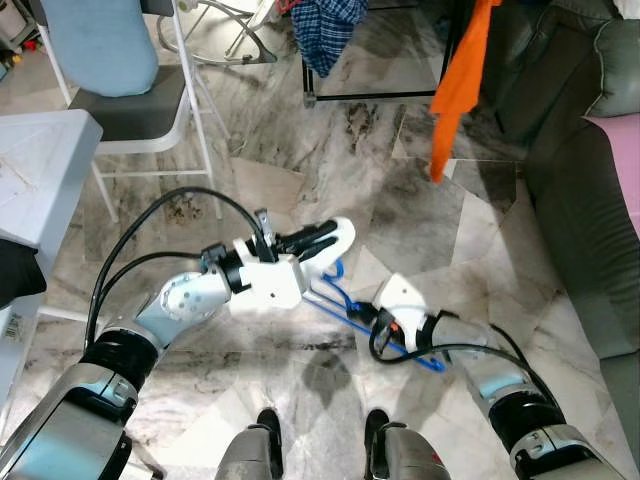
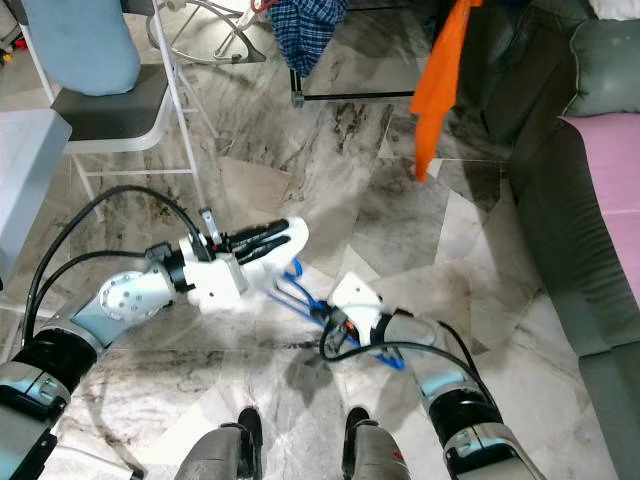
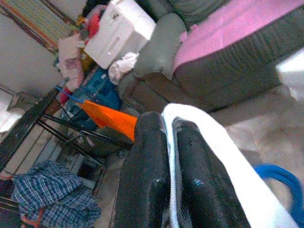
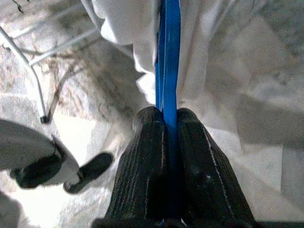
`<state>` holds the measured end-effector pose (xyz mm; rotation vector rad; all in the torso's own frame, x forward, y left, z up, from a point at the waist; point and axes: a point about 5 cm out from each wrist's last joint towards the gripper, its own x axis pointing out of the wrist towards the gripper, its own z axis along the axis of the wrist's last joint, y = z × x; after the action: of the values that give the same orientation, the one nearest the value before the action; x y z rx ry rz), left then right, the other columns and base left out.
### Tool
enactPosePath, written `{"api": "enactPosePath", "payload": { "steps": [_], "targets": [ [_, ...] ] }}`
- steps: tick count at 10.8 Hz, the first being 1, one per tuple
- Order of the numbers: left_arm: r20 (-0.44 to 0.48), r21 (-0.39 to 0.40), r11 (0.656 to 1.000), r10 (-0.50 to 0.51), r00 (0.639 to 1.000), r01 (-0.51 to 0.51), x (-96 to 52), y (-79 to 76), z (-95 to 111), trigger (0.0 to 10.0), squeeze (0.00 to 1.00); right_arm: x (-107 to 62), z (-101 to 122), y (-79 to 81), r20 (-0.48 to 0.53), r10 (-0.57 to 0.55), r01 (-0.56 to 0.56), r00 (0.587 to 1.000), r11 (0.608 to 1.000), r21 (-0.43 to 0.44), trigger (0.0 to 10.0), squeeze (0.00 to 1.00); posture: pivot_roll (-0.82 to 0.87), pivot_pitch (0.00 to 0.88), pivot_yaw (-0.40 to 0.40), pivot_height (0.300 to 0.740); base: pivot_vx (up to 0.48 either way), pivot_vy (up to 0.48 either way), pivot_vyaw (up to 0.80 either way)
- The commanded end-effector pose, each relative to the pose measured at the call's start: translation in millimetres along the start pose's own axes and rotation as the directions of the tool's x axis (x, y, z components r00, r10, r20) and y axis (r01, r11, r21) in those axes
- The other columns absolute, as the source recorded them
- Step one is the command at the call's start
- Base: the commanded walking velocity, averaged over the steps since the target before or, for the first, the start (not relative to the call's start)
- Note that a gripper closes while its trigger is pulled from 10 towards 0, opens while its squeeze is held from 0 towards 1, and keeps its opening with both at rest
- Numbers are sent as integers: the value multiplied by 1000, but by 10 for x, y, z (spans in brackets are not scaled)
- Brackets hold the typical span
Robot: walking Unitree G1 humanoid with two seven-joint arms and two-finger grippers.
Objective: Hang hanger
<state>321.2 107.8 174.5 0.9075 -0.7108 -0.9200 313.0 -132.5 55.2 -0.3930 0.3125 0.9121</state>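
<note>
Open marble floor [image 1: 420, 215] spreads ahead; grey sofa [image 1: 585, 215] at three o'clock, white chair [image 1: 130, 110] at ten. My right gripper [image 4: 169, 124] clamps the blue plastic hanger [image 1: 345, 300], its long axis running ten-to-four. My left gripper [image 1: 325, 236] pinches white cloth [image 3: 228, 156], seemingly draped on it.

White folding chair [image 1: 150, 120], plaid shirt [image 1: 325, 30], orange cloth [image 1: 460, 85], grey sofa [image 1: 585, 200].
</note>
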Motion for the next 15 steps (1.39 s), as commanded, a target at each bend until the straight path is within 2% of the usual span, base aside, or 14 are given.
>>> {"api": "enactPosePath", "payload": {
  "steps": [1, 3, 4, 5, 6, 7, 8, 9, 10, 11, 12, 13, 15],
  "targets": [
    [49, -1, 999, 39, 998, -39, 35, 75, 86, 10000, 0, 11, -116, 73, -35, 0, 2, 999, 1000, 29, 10000, 0, 5, 277, 48, 740, 0, 0, 0],
    [8, 0, 999, 52, 999, -52, -27, 115, 29, 10000, 0, -97, -211, -75, -44, -160, 163, 986, 983, 81, 10000, 0, 8, 278, 49, 740, 0, 0, 0],
    [-55, -1, 995, 104, 993, -105, -132, 197, -54, 10000, 0, -330, -319, -334, -62, -394, 399, 917, 902, 164, 10000, 0, 5, 279, 49, 740, 0, 0, 0],
    [-85, -6, 992, 125, 989, -126, -180, 220, -89, 10000, 0, -466, -324, -459, -40, -488, 486, 872, 854, 186, 10000, 0, 6, 280, 47, 740, 0, 0, 0],
    [-130, -7, 993, 114, 985, -116, -252, 163, -153, 10000, 0, -562, -238, -550, 37, -526, 510, 850, 837, 198, 10000, 0, 7, 279, 43, 740, 0, 0, 0],
    [-171, -16, 993, 115, 979, -119, -301, 110, -207, 10000, 0, -611, -121, -560, 123, -480, 460, 868, 873, 159, 10000, 0, -1, 274, 44, 740, 0, 0, 0],
    [-179, -30, 987, 147, 973, -155, -289, 110, -213, 10000, 0, -698, -79, -630, 143, -511, 493, 848, 858, 141, 10000, 0, -17, 268, 49, 740, 0, 0, 0],
    [-179, -36, 986, 153, 972, -162, -270, 97, -211, 10000, 0, -744, -77, -673, 147, -541, 519, 828, 839, 166, 10000, 0, -21, 264, 52, 740, 0, 0, 0],
    [-191, -62, 989, 122, 974, -136, -207, -43, -221, 10000, 0, -788, 9, -718, 200, -552, 501, 809, 827, 257, 10000, 0, -24, 264, 54, 740, 0, 0, 0],
    [-191, -86, 992, 79, 978, -97, -137, -205, -212, 10000, 0, -702, 133, -605, 258, -446, 384, 857, 887, 257, 10000, 0, -32, 269, 54, 740, 0, 0, 0],
    [-185, -108, 989, 75, 980, -96, -70, -287, -189, 10000, 0, -609, 183, -457, 276, -329, 270, 903, 935, 229, 10000, 0, -42, 269, 54, 740, 0, 0, 0],
    [-160, -133, 984, 99, 982, -120, 20, -330, -136, 10000, 0, -543, 108, -311, 239, -240, 194, 941, 960, 199, 10000, 0, -54, 264, 55, 740, 0, 0, 0],
    [-161, -143, 973, 158, 974, -182, 80, -264, -132, 10000, 0, -635, -178, -221, 147, -261, 204, 954, 926, 319, 10000, 0, -61, 256, 50, 740, 0, 0, 0]
  ]
}}
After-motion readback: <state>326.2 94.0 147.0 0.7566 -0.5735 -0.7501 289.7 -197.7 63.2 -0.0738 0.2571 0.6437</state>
